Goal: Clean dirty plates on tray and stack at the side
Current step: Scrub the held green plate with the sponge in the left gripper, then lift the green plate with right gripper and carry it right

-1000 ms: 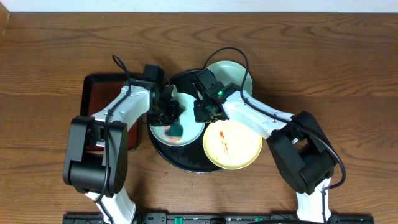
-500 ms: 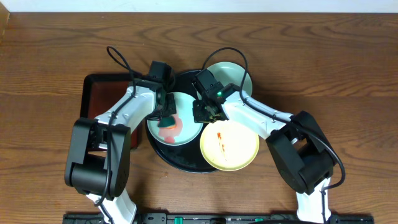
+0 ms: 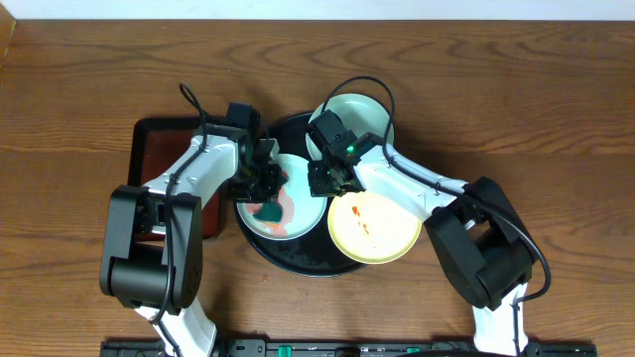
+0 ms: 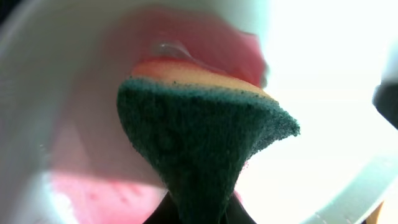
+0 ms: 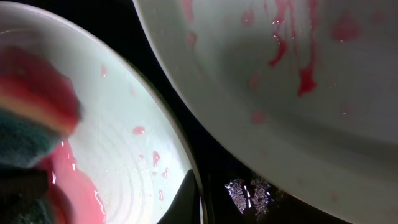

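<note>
A pale blue plate (image 3: 290,210) with a wide red smear lies on the left of the round black tray (image 3: 298,256). My left gripper (image 3: 264,188) is shut on a green and yellow sponge (image 3: 270,209) and presses it onto this plate; the left wrist view shows the sponge (image 4: 199,124) on the reddened plate (image 4: 93,186). My right gripper (image 3: 319,182) pinches the same plate's right rim (image 5: 124,143), one finger (image 5: 189,199) inside it. A pale yellow plate (image 3: 373,228) with red streaks lies at the tray's right (image 5: 280,81). A mint plate (image 3: 365,115) lies at the back.
A rectangular dark tray (image 3: 159,149) lies left of the round tray, under my left arm. Both arms cross over the round tray's back half. Bare wood table (image 3: 556,119) lies to the right and at the back.
My left gripper has swept the sponge back and forth over the blue plate and the sponge now sits lower left. The yellow plate has shifted slightly. The right gripper has stayed in place.
</note>
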